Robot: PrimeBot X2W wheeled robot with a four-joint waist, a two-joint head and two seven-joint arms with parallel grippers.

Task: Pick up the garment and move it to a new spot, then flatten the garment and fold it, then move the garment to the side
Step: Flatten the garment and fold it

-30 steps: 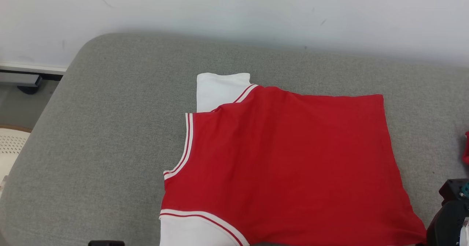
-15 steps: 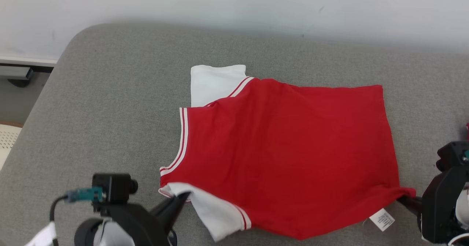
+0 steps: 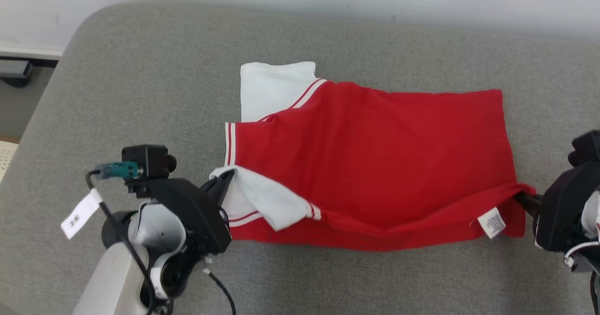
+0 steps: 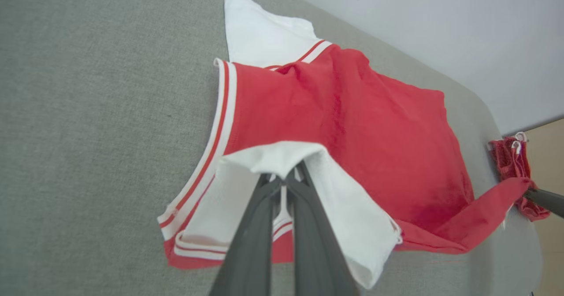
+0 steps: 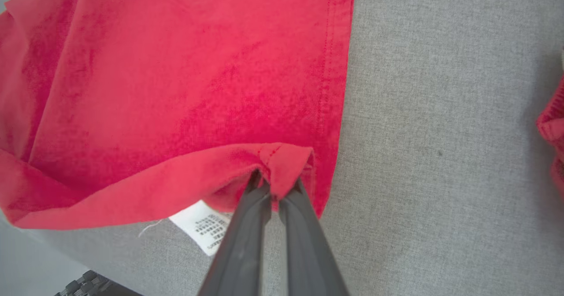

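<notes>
Jaws pressed together on both arms, each pinching cloth.

Head view: left gripper (image 3: 225,180) at lower left, clamped on a corner of the white sleeve (image 3: 267,202) of the garment (image 3: 375,155). Right gripper (image 3: 521,198) at right edge, clamped on the red hem corner. Garment at frame centre on grey cushion (image 3: 140,94), lower edge lifted and sagging between grips, upper edge flat. Care label (image 3: 491,222) flipped out at lower right.

Likely mid-fold. To do it well: carry both corners at equal height and pace toward top of frame, keep cloth taut between grips, lay lower edge square on upper edge, let go only once down.

Left wrist view: white sleeve draped over the fingertips, striped trim beneath. Adds over head view: a second red item (image 4: 506,155) at right, on the cushion's edge, just above the right finger.

Right wrist view: hem bunched tight at the tips. Adds hem stitching and label print close up.
</notes>
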